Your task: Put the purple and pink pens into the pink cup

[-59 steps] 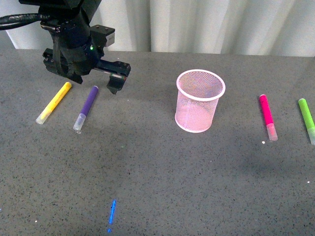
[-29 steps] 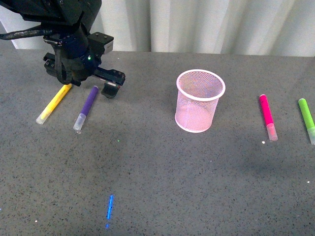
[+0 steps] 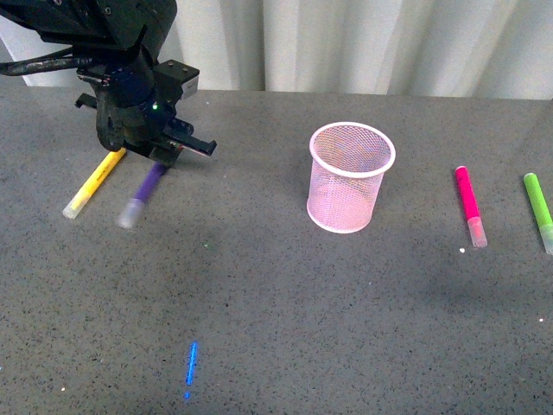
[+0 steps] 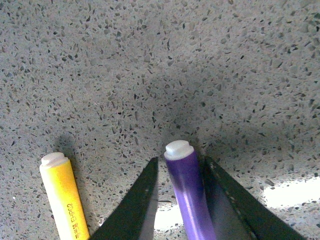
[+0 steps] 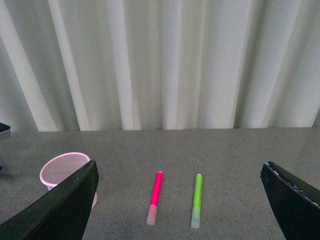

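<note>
Left gripper [image 4: 180,161] pinches the purple pen [image 4: 187,195]
Its two fingers squeeze the pen's far end — the yellow pen [image 3: 95,181] lies just beside it on the grey table [image 3: 285,311]. The pink cup [image 3: 350,186] stands upright in the middle. The pink pen [image 3: 469,203] lies well to its right, by the green pen [image 3: 537,207]. The right gripper [image 5: 179,167] is spread wide.

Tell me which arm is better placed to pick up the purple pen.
Left. The left gripper straddles the purple pen beside the yellow pen; the right gripper is open, facing the pink pen and green pen instead.
</note>
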Robot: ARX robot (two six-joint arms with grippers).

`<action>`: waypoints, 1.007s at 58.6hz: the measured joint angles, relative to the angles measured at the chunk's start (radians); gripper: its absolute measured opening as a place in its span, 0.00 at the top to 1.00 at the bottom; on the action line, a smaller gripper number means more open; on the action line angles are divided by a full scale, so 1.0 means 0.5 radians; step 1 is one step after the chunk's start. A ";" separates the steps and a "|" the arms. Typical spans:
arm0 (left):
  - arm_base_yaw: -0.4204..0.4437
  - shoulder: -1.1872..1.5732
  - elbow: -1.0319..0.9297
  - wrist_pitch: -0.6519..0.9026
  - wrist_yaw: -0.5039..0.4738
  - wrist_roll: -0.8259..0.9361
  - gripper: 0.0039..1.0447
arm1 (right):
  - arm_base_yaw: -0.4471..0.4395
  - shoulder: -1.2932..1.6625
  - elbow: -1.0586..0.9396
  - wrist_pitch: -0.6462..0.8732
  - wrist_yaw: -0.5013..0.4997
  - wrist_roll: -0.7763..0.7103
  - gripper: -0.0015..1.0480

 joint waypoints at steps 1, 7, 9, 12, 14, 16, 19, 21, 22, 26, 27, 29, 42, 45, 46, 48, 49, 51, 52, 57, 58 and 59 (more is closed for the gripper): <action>0.001 0.000 -0.001 0.002 -0.002 0.002 0.83 | 0.000 0.000 0.000 0.000 0.000 0.000 0.07; 0.014 0.000 -0.011 0.017 -0.027 0.014 0.89 | 0.000 0.000 0.000 0.000 0.000 0.000 0.07; 0.017 0.000 -0.018 0.024 -0.027 0.018 0.89 | 0.000 0.000 0.000 0.000 0.001 0.000 0.07; 0.019 -0.001 -0.023 0.031 -0.030 0.021 0.89 | 0.000 0.000 0.000 0.000 0.000 0.000 0.07; 0.019 -0.002 -0.030 0.040 -0.032 0.027 0.89 | 0.000 0.000 0.000 0.000 0.000 0.000 0.07; 0.019 -0.004 -0.034 0.046 -0.033 0.027 0.89 | 0.000 0.000 0.000 0.000 0.000 0.000 0.07; 0.019 -0.008 -0.041 0.053 -0.032 0.031 0.89 | 0.000 0.000 0.000 0.000 0.000 0.000 0.07; 0.019 -0.011 -0.047 0.059 -0.032 0.031 0.89 | 0.000 0.000 0.000 0.000 0.000 0.000 0.07; 0.019 -0.014 -0.053 0.063 -0.032 0.031 0.89 | 0.000 0.000 0.000 0.000 0.000 0.000 0.07; 0.019 -0.036 -0.081 0.066 -0.031 0.015 0.89 | 0.000 0.000 0.000 0.000 0.000 0.000 0.07; 0.019 -0.040 -0.089 0.065 -0.030 0.008 0.89 | 0.000 0.000 0.000 0.000 0.000 0.000 0.07; 0.019 -0.056 -0.105 0.053 -0.022 -0.015 0.89 | 0.000 0.000 0.000 0.000 0.001 -0.001 0.07; 0.011 -0.159 -0.178 -0.076 0.074 -0.320 0.89 | 0.000 0.000 0.000 0.000 0.000 0.000 0.07; 0.002 -0.214 -0.200 -0.089 0.104 -0.409 0.89 | 0.000 0.000 0.000 0.000 0.000 0.000 0.07; -0.003 -0.233 -0.204 -0.092 0.121 -0.439 0.89 | 0.000 0.000 0.000 0.000 0.000 0.000 0.07; -0.011 -0.282 -0.209 -0.093 0.150 -0.510 0.89 | 0.000 0.000 0.000 0.000 0.000 0.000 0.07; -0.019 -0.323 -0.214 -0.092 0.171 -0.552 0.89 | 0.000 0.000 0.000 0.000 0.000 0.000 0.07; -0.031 -0.381 -0.225 -0.072 0.192 -0.616 0.89 | 0.000 0.000 0.000 0.000 0.000 0.000 0.07; -0.037 -0.411 -0.233 -0.054 0.210 -0.649 0.89 | 0.000 0.000 0.000 0.000 0.000 0.000 0.07; -0.062 -0.523 -0.275 0.023 0.290 -0.784 0.89 | 0.000 0.000 0.000 0.000 0.000 0.000 0.07; -0.069 -0.555 -0.296 0.056 0.302 -0.808 0.89 | 0.000 0.000 0.000 0.000 0.000 0.000 0.07; -0.076 -0.589 -0.318 0.089 0.312 -0.842 0.89 | 0.000 0.000 0.000 0.000 0.000 0.000 0.07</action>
